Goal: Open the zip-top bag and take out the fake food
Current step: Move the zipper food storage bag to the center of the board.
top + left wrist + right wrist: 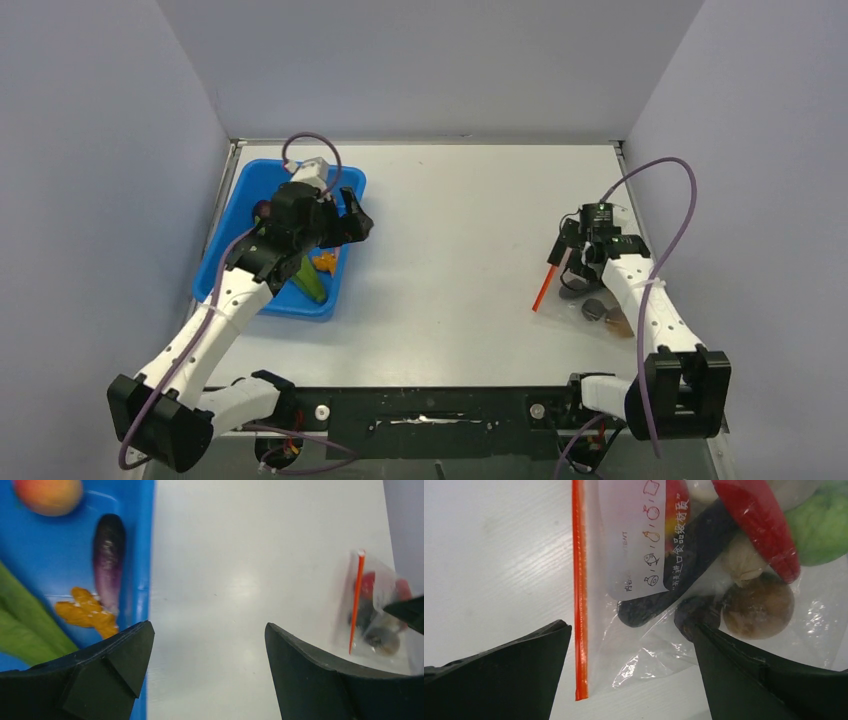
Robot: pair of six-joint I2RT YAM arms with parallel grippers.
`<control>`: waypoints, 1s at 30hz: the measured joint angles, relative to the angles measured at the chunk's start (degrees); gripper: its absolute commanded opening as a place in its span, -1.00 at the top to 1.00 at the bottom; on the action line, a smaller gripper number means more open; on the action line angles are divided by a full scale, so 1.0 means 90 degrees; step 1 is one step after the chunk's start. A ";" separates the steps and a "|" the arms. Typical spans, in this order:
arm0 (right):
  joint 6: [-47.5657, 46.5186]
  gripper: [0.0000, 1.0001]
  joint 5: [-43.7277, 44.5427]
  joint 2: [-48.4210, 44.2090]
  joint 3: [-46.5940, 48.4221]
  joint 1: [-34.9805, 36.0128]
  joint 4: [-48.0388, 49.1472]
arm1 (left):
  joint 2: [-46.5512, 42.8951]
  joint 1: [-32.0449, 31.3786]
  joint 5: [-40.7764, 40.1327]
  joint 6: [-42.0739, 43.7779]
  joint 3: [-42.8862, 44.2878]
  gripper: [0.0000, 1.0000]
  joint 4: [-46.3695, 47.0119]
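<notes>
The zip-top bag [572, 298] lies flat on the table at the right, its orange-red zipper strip [545, 288] facing left. Through the clear plastic [649, 650] I see the fake food: a red piece [756, 520], a green ball [821, 525], a brown round piece [758, 611] and a dark purple one [694, 545]. My right gripper [631, 627] hangs open just above the bag's near corner, the zipper strip [580, 590] beside its left finger. My left gripper [358, 218] is open and empty over the right rim of the blue bin [215, 250].
The blue bin [145, 555] at the back left holds a purple eggplant [109, 560], an orange-pink peach [48, 495], an orange piece [87, 612] and long green pods [25, 625]. Grey walls close in the table on three sides.
</notes>
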 measured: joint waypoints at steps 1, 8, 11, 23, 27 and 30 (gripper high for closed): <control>0.0053 -0.95 -0.0022 0.0202 -0.0102 -0.0049 0.0056 | 0.0155 -0.0209 0.0124 0.0019 0.0039 -0.63 0.0027; 0.0129 -0.92 -0.0476 0.1338 -0.0510 -0.0177 0.0381 | 0.0865 -0.1217 0.0894 0.0066 0.0095 -0.63 0.0384; 0.0073 -0.86 -0.0665 0.1727 -0.0556 -0.0075 0.0525 | 0.1052 -0.1416 0.1214 0.0066 0.0095 -0.63 0.0607; -0.0274 -0.89 -0.2487 0.1326 -0.0537 0.0928 0.1392 | 0.2492 -0.1734 0.2149 -0.0301 0.0095 -0.61 0.2225; -0.0406 -0.98 -0.2052 0.0257 -0.0245 0.0918 0.1472 | 0.3019 -0.1851 0.2300 -0.0398 0.0097 -0.61 0.2523; -0.0466 -0.99 -0.1426 -0.0284 0.0058 0.0498 0.1600 | 0.3300 -0.1894 0.2361 -0.0452 0.0097 -0.61 0.2710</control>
